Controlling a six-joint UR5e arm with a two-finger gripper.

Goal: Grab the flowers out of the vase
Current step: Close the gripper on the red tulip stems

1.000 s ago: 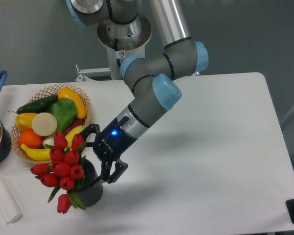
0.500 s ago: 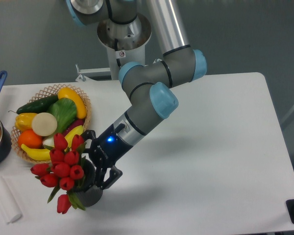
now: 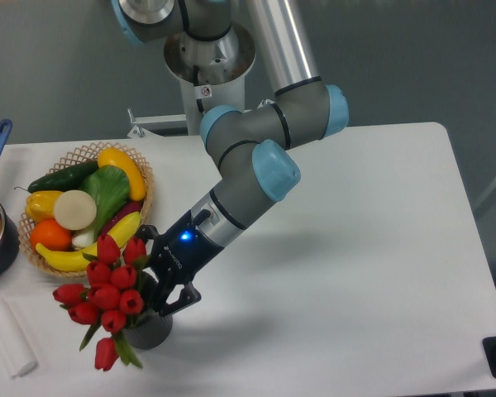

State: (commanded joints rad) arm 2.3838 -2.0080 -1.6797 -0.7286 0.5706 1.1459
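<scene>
Gripping flowers point(image 3: 107, 285), lower left of frame: gripper point(image 3: 153, 285) apparently closed on stems above vase point(image 3: 149, 329). Risk judged: vase tipping, stems slipping, snagged leaves dragging it.

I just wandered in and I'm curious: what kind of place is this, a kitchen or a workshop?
Most likely a robot test lab dressed with household props. A robot arm is mounted at a plain white table, with red flowers in a vase and a wicker basket of colourful produce.
</scene>
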